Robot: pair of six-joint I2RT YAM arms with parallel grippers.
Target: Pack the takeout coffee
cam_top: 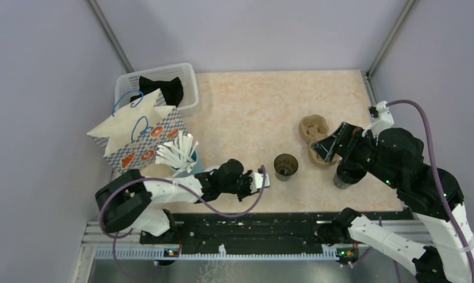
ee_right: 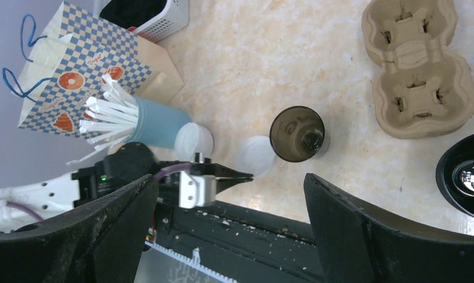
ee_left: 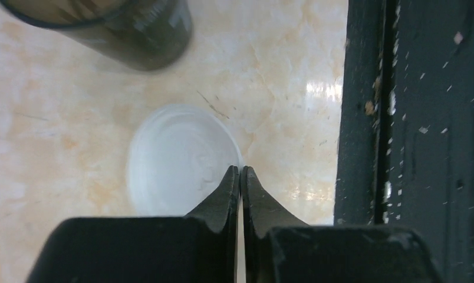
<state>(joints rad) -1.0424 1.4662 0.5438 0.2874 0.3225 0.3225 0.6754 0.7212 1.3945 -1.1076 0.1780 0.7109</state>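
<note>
The takeout coffee cup point(cam_top: 286, 166), dark brown and without its lid, stands mid-table; it also shows in the left wrist view point(ee_left: 134, 29) and the right wrist view point(ee_right: 297, 134). A round greyish-white lid point(ee_left: 175, 159) lies just left of it, as the right wrist view point(ee_right: 256, 154) shows too. My left gripper point(ee_left: 240, 170) is low over the table, jaws together at the lid's front rim, which it seems to pinch. My right gripper point(ee_right: 230, 177) is wide open and empty, raised over the table's right side point(cam_top: 329, 146).
A two-cup pulp carrier point(cam_top: 314, 131) lies under the right arm. A lidless black cup point(cam_top: 344, 177) stands right of it. A blue cup of white straws point(cam_top: 178, 154), a second lid point(ee_right: 193, 140), a checked paper bag point(cam_top: 143, 138) and a white basket point(cam_top: 187, 82) are at the left.
</note>
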